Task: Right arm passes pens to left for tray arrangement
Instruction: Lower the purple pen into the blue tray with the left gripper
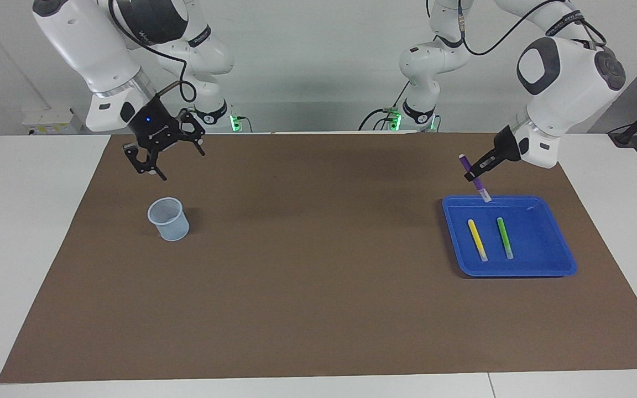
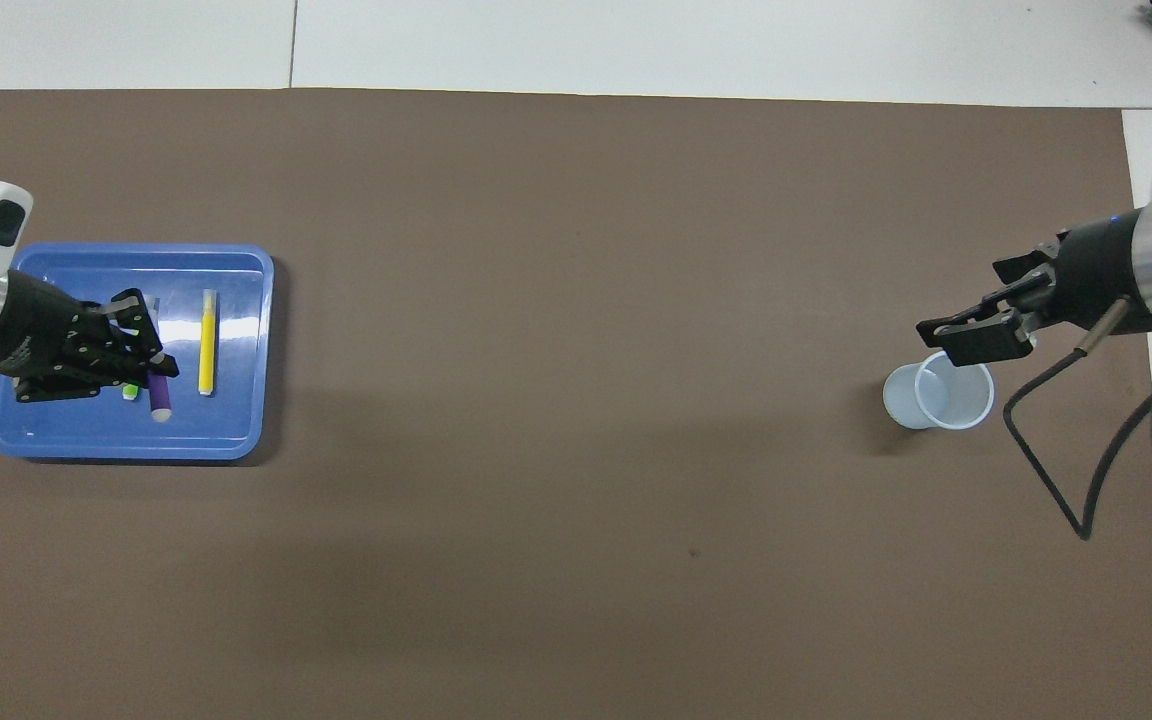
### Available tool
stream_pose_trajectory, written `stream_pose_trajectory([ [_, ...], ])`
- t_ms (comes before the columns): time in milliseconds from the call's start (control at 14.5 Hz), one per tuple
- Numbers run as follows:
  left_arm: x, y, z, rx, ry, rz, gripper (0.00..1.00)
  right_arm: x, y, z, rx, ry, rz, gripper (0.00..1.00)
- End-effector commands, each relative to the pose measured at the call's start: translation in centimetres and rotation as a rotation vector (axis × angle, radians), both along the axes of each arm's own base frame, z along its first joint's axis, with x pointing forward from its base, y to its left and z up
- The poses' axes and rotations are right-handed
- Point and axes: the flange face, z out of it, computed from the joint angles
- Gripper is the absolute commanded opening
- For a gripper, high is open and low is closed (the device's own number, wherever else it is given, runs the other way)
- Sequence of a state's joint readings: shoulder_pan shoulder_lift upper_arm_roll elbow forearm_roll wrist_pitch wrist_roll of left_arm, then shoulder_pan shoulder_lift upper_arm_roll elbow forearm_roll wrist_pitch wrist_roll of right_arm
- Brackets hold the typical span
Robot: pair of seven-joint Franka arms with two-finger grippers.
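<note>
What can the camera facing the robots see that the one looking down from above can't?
Only the facing view shows the whole green pen, and that the purple pen hangs tilted in the air, above the blue tray. Only the overhead view looks straight down into the cup, which looks empty. Both show the left gripper shut on the purple pen, the yellow pen in the tray, and the right gripper open above the mat near the cup.

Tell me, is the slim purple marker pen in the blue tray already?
No. Left gripper holds purple marker pen tilted above blue tray.
</note>
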State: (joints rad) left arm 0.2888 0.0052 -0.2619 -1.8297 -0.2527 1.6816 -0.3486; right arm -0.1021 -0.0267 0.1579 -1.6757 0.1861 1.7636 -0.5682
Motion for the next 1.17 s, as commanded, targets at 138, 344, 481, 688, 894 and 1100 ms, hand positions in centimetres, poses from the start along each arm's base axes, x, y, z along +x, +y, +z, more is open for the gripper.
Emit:
stream_pose_trajectory([
  [138, -0.9, 5.1, -1.0, 0.078, -0.060, -0.284, 0.00, 0.1, -2.4, 0.9, -0.091, -0.005, -0.052, 1.00],
  [344, -0.3, 8.4, -1.6, 0.131, -0.107, -0.393, 0.00, 0.2, -2.7, 1.0, -0.136, -0.013, -0.050, 1.00],
  [481, 0.4, 9.6, -2.4, 0.182, -0.115, -0.449, 0.00, 0.2, -2.9, 1.1, -0.154, -0.017, -0.055, 1.00],
  [688, 1.7, 12.9, -5.4, 0.217, -0.136, -0.493, 0.00, 0.5, -4.5, 1.0, -0.181, -0.023, -0.078, 1.00],
  [894, 2.8, 15.7, -7.8, 0.246, -0.166, -0.551, 0.00, 0.8, -6.3, 1.6, -0.197, -0.028, -0.108, 1.00],
  [1100, 4.3, 16.3, -11.0, 0.247, -0.196, -0.552, 0.00, 1.3, -6.8, 2.6, -0.220, -0.041, -0.115, 1.00],
])
